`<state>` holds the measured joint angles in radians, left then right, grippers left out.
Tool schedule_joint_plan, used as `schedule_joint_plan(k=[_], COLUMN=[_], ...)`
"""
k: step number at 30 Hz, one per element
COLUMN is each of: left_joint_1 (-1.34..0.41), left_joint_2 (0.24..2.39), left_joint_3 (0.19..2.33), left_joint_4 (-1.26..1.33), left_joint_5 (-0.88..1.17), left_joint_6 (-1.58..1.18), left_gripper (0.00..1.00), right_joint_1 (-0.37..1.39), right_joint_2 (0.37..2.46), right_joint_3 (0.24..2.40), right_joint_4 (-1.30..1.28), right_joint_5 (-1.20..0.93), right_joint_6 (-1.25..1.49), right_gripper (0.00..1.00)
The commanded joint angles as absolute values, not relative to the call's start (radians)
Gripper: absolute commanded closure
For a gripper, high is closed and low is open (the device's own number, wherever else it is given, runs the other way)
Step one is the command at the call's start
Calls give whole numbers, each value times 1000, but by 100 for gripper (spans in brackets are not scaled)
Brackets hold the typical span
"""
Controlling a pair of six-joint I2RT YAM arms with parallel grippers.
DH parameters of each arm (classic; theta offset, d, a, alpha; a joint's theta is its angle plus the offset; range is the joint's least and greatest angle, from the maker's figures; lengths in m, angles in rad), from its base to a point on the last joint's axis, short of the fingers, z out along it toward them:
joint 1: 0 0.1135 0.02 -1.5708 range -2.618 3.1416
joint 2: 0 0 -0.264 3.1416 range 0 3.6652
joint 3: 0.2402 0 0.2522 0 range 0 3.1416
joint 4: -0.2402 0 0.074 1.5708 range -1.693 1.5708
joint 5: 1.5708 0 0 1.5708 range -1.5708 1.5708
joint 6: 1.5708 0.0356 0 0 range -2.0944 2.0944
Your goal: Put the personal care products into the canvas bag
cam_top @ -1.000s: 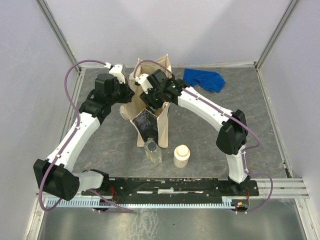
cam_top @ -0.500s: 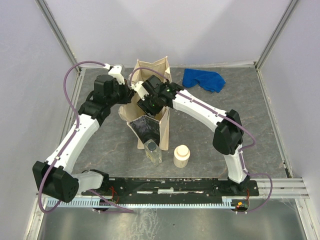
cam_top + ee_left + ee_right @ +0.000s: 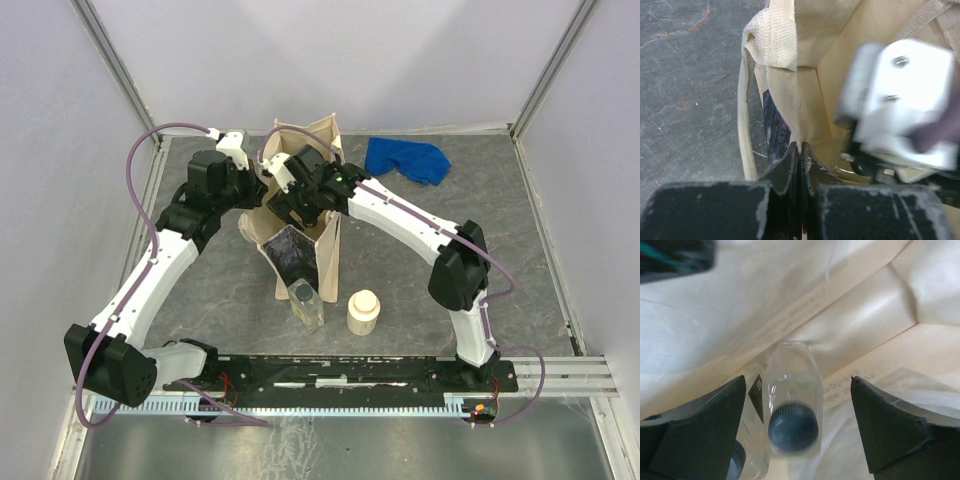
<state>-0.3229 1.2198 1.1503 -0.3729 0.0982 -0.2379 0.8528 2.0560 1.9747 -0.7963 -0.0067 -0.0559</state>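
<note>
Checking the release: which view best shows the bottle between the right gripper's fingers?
Right wrist: the clear bottle sits mid-frame, dark cap toward camera, inside the canvas bag, within the open right gripper. In the top and left wrist views, the right arm hides it.

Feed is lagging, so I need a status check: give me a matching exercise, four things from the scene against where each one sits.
Things:
1. cream bottle
2. blue cloth
3. dark-capped clear bottle, centre of the right wrist view
4. left end effector

Places:
A. shut on the rim of the canvas bag
B. inside the bag, between the fingers of the open right end effector
C. table, far right of the bag
D. table, near the arm bases

Pairs: 1-D, 2-C, 3-B, 4-A
</note>
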Motion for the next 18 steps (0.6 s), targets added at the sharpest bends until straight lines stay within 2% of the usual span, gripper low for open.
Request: schedule_joint_plan(k=[1, 3, 7, 11, 18], left_joint_1=[-330, -330, -329, -329, -328], left_joint_2=[1197, 1197, 1198, 1195, 1196], left_joint_3=[1146, 1144, 1144, 1143, 1141], left_joint_4=[-379, -379, -379, -379, -374], left_joint_5=[90, 89, 84, 77, 71], left_joint_6=[-229, -229, -229, -227, -227], left_gripper=[97, 97, 97, 97, 97], right_joint_1=[859, 858, 856, 855, 856], right_joint_2=[1884, 1836, 1754, 1650, 1433], right_joint_3=[1954, 1915, 1904, 1887, 1731], right_joint_4=[-640, -593, -591, -663, -900], right_joint_5=[36, 49, 67, 95, 259], right_joint_6=[0, 14, 37, 46, 108], right_gripper=[4, 0, 0, 0, 0])
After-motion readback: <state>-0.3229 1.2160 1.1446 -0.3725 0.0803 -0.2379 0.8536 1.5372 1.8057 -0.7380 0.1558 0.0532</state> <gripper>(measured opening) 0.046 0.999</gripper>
